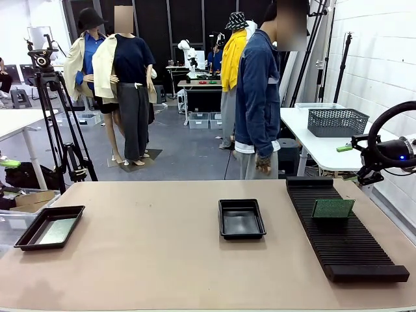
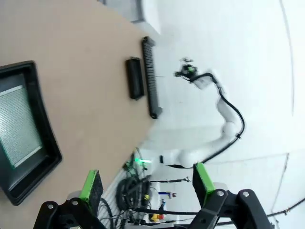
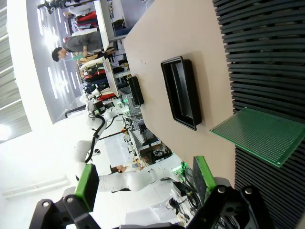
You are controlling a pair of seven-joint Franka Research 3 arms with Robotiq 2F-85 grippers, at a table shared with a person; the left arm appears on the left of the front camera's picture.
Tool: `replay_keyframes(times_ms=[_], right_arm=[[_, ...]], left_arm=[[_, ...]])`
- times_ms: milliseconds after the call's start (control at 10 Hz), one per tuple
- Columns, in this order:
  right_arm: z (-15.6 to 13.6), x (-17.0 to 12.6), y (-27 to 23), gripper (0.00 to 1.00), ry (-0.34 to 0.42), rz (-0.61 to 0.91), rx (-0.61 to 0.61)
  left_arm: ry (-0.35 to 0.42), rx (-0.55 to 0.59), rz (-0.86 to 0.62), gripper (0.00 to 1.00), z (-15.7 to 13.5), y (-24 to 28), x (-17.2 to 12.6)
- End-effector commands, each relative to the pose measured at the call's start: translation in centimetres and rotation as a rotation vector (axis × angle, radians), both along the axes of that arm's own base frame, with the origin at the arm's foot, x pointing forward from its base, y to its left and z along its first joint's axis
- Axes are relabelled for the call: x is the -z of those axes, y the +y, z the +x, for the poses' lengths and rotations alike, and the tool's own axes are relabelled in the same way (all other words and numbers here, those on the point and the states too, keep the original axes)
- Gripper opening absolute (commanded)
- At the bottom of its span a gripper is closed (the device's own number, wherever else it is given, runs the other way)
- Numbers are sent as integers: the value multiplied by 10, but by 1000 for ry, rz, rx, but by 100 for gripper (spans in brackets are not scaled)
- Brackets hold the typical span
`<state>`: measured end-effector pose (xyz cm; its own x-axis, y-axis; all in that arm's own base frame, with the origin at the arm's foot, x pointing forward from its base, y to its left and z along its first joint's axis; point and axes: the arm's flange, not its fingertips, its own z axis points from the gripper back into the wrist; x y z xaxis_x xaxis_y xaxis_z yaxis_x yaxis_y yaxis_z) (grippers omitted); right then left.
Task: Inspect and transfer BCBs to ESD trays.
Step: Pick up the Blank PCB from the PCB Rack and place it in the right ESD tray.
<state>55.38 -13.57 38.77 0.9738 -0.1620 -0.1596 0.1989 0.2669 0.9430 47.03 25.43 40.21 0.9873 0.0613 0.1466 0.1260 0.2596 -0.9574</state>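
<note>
Both claws wide and empty; 1 BCB waits in the rack.
My left gripper [image 2: 147, 183] hangs spread near the left ESD tray [image 1: 39, 247], whose flat board [image 2: 16, 126] is cut off by the frame. My right gripper [image 3: 143, 179] gapes toward the green BCB [image 3: 264, 134], which stands tilted in the slotted rack [image 1: 351, 250], I reckon so that its edge is easy to pinch. The centre ESD tray [image 1: 242, 236] sits bare between the two. The traces are too fine to inspect.

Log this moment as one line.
left hand open | right hand open | left tray holds BCB | rack holds second BCB | middle tray empty
</note>
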Motion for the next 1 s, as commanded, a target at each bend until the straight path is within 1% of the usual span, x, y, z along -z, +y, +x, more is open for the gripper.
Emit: replay_keyframes(times_ms=[0, 200, 300, 400, 900], right_arm=[[-5, -1, 4, 100, 8, 5, 2], [-5, -1, 4, 100, 8, 5, 2], [-5, -1, 4, 100, 8, 5, 2], [-5, -1, 4, 100, 8, 5, 2], [-5, -1, 4, 100, 8, 5, 2]], left_arm=[[-36, 42, -94, 100, 9, 14, -3], [-30, 30, -132, 100, 11, 12, -6], [-42, 32, -131, 100, 10, 11, -7], [-20, 38, -109, 100, 5, 9, -1], [-20, 38, -109, 100, 5, 9, -1]])
